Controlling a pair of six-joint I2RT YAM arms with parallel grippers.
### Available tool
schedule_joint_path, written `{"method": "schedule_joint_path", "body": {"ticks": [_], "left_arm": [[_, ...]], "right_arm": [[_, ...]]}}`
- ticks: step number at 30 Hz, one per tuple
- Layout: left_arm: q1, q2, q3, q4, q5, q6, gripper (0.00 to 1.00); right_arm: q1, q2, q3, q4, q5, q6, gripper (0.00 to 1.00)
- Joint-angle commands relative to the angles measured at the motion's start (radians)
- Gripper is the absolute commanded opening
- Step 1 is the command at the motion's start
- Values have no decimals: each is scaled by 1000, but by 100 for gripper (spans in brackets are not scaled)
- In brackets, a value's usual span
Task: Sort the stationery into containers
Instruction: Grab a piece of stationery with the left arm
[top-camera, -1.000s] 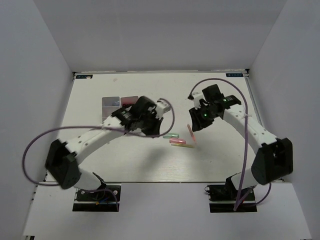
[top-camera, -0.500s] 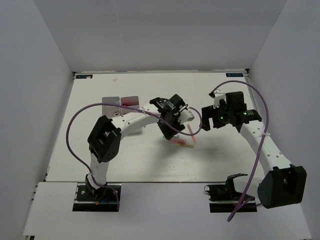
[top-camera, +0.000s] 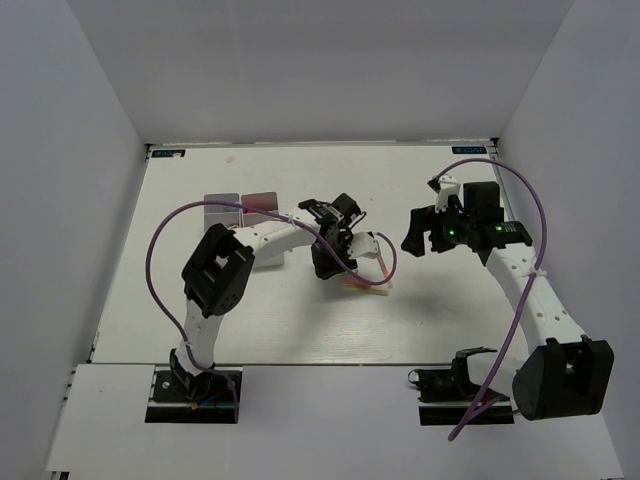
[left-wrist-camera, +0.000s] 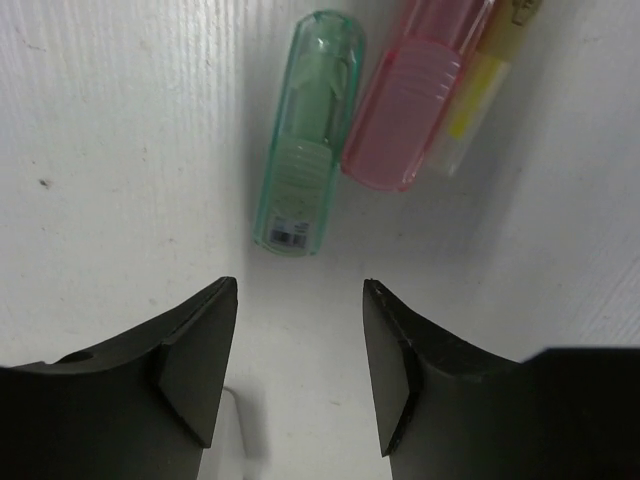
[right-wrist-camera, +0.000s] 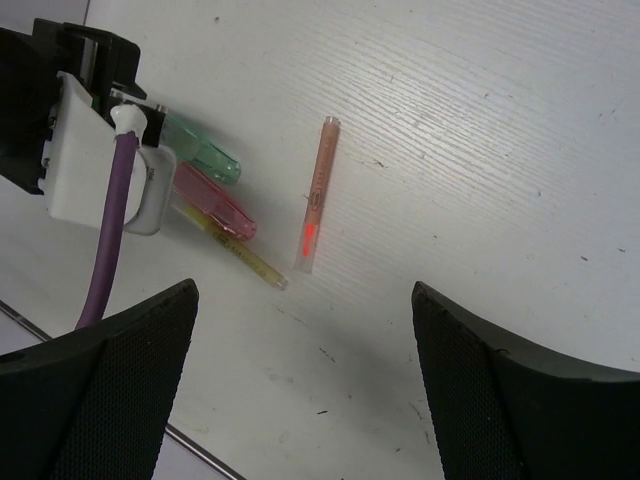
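Jaws of left gripper (left-wrist-camera: 295, 350) stand parted, empty, just short of green piece (left-wrist-camera: 305, 130). Right gripper (right-wrist-camera: 305, 345) gapes wide, empty, thin pink pencil (right-wrist-camera: 315, 195) ahead.

3 translucent pieces lie flat mid-table, packed side by side & roughly parallel: green piece (left-wrist-camera: 305, 130) farthest, w/ small label at one end, pink piece (left-wrist-camera: 405, 110) in the middle, thinner yellow piece (left-wrist-camera: 470, 100) nearest. Thin pink pencil (right-wrist-camera: 316, 190) lies flat just right of them, apart, angled. Bins (top-camera: 222, 208) sit far-left of the pieces, partly hidden; right compartment shows sth pink.
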Motion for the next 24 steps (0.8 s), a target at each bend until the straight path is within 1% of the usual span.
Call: {"method": "schedule_joint_path", "body": {"ticks": [1,7,8,16,17,20,23,24], "left_arm": [[8,8,25,69,56,33,64],[20,37,46,118,115,-3,63],[22,48,49,122,115,-7,61],[-1,92,31,187,70,-10,60],[-3,98,32,188,69,-9,59],[-3,112,31,182,56,-4,52],[-6,114,-1,193,49,-10,25],[-15,109,-9,193,26,-13,18]], "right_arm": [[-20,-33,0,29,-19,2,89],[-52,-39,-2,27,-25,2,89],[-52,-39,0,27,-23,-1,89],[-67,-37,-2,22,-48,4,89],[-70,-37,0,22,-49,4,89],[-75,-39,0,22,-51,4,89],[-77,-40,1,21,-52,7,89],[-78,-39,1,21,-56,4,89]]}}
